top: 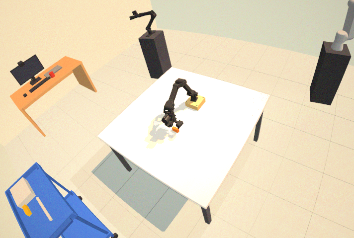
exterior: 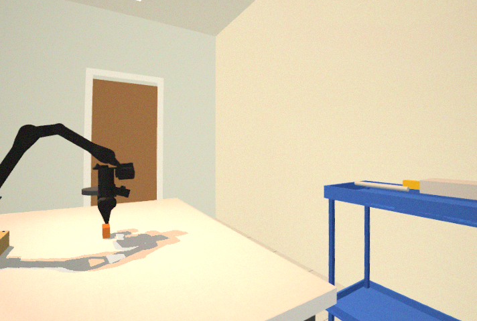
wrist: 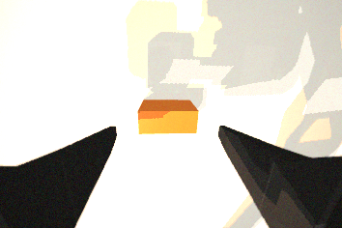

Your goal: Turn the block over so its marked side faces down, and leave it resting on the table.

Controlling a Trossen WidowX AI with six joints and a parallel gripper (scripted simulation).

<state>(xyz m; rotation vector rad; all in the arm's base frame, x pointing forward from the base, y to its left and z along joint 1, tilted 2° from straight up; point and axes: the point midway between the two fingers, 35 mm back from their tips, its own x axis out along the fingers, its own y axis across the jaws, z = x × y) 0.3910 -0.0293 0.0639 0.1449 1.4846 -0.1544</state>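
The orange block [top: 175, 129] [exterior: 106, 231] [wrist: 168, 123] rests on the white table [top: 206, 158] [exterior: 216, 279]. In the exterior view it stands taller than it is wide. The wrist view shows its bright top face and a darker long side, with no mark visible on either. Its underside and other long side are hidden there. My gripper [top: 174, 126] [exterior: 106, 222] [wrist: 169, 130] is open and points straight down just above the block. In the wrist view its fingers lie to the left and right of the block's short ends, with a gap at each side.
The arm's yellow base [top: 195, 102] sits on the table behind the gripper. The arm's shadow falls around the block. A blue cart [top: 54, 200] [exterior: 385, 201] stands off the table. A desk [top: 64, 63] and two black pedestals [top: 155, 55] [top: 328, 75] stand farther away.
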